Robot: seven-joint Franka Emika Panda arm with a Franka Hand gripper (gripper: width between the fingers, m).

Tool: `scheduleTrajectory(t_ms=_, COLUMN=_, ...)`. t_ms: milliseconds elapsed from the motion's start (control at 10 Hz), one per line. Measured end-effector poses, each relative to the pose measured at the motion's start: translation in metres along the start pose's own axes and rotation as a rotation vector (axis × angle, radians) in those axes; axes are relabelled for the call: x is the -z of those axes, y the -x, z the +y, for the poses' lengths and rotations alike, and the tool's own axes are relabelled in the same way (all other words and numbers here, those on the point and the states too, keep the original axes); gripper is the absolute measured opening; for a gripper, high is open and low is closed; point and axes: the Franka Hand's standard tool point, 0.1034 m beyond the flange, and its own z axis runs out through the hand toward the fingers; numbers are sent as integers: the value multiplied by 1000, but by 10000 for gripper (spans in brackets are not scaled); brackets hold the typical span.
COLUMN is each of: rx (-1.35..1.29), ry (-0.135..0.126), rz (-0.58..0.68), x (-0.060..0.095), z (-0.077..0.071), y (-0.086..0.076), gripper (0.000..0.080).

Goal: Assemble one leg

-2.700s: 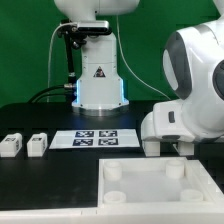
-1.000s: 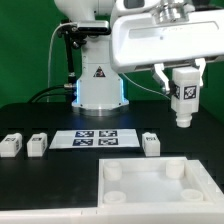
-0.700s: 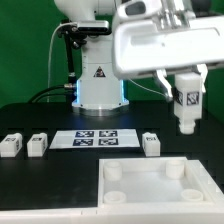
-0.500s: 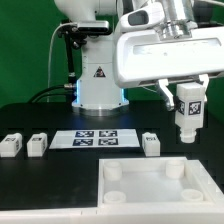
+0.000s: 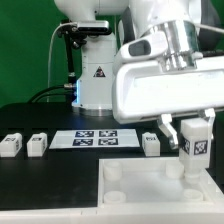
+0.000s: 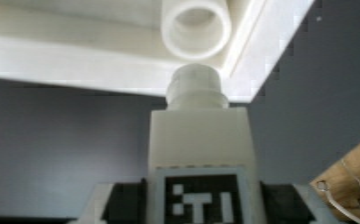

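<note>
Leg (image 5: 196, 150), pinched in the gripper (image 5: 195, 130), hangs over the panel (image 5: 150, 192) near a socket (image 6: 198, 28); seating apparently remains.

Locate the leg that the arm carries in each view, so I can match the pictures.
Exterior view: the leg hangs upright at the exterior view's right, over the white panel's near corner.
Wrist view: the leg fills the middle, tag nearest the camera, peg end toward the panel.
Shared landmark: the panel's round corner socket, by the leg's tip.
</note>
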Motion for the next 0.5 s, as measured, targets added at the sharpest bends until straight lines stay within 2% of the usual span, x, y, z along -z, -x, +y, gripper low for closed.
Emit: scheduleTrajectory(t_ms=500, rx=-3, ry=-2, rz=-24, x=-15, z=0, y=16, gripper=290)
